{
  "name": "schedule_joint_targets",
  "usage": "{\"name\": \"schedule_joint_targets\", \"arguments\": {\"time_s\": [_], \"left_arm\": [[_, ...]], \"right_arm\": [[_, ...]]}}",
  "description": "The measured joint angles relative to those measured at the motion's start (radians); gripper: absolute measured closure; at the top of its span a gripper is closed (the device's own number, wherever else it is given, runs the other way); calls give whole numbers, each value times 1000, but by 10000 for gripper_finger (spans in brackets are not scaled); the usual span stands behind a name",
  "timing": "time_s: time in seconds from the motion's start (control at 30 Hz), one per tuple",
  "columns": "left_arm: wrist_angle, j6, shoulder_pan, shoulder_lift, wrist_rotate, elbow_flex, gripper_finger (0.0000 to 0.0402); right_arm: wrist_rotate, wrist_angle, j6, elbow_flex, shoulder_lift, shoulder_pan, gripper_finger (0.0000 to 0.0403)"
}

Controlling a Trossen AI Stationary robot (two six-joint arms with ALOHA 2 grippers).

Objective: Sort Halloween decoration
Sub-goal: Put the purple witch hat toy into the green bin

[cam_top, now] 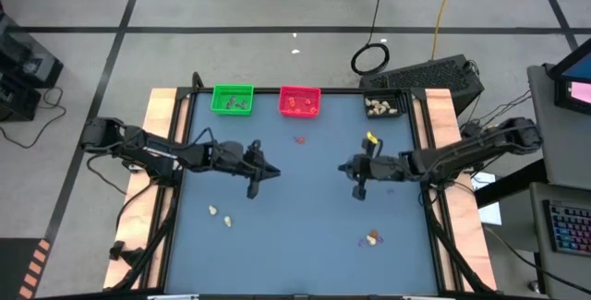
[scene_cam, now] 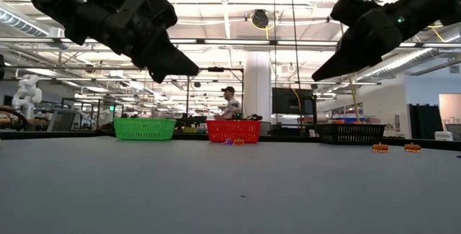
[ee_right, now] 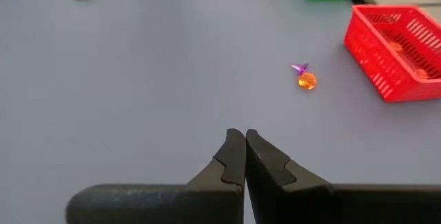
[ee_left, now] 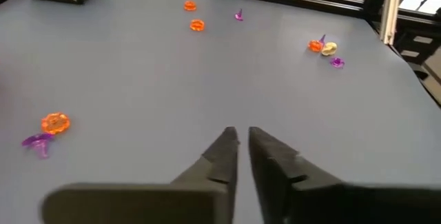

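Scattered along the table's [cam_top: 305,245] near edge, tiny Halloween decoration trinkets [cam_top: 372,237] are lying loose: cream-white pieces at near left, an orange and purple cluster at near right. Mid-table, the left gripper [cam_top: 265,171] is hovering with fingers narrowed to a slit, gripping nothing, while the right gripper [cam_top: 348,167] is hanging pinched closed and empty. Farther off, an orange-and-purple pair is sitting before the red tray [cam_top: 299,102], between green tray [cam_top: 232,99] and black tray [cam_top: 386,106].

Even, bright light falls from ceiling strips [scene_cam: 238,7], which glare white in the low view and leave both arms there as dark silhouettes. The worktop [cam_top: 295,198] shows only faint shadows. Small trinkets toward six o'clock look soft, perhaps blurred.
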Motion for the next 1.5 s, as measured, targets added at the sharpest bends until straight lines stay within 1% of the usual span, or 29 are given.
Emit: {"name": "schedule_joint_targets", "arguments": {"time_s": [0.07, 0.13, 0.27, 0.37, 0.5, 0.7, 0.8, 0.93, 1.07, 1.17, 1.33, 1.5], "left_arm": [[0, 5, -11, 0, 1, 0, 384], [0, 8, -20, 0, 3, 1, 396], [-18, 10, -45, 0, -19, 23, 397], [-128, 27, -56, 6, -44, 66, 397], [-264, 28, -57, 48, -69, 124, 397], [-289, 35, -57, 140, -76, 160, 396], [-288, 37, -57, 186, -116, 185, 380], [-286, 63, -50, 231, -204, 221, 340], [-286, 83, 1, 264, -304, 255, 300], [-286, 83, 63, 284, -307, 275, 275], [-288, 79, 172, 333, -262, 306, 242], [-282, 79, 233, 391, -218, 341, 227]], "right_arm": [[24, 0, 13, 0, 0, 26, 403], [41, 2, 26, 0, 4, 47, 403], [67, 11, 46, 0, 16, 83, 403], [67, 24, 47, 0, 36, 105, 403], [67, 68, 47, 0, 71, 127, 403], [67, 122, 47, 0, 139, 140, 403], [67, 153, 47, 0, 179, 140, 403], [66, 192, 47, 0, 226, 140, 403], [66, 227, 47, 0, 263, 140, 403], [66, 232, 47, 0, 278, 140, 403], [66, 254, 47, 0, 295, 140, 403], [66, 274, 36, 0, 309, 140, 403]]}}
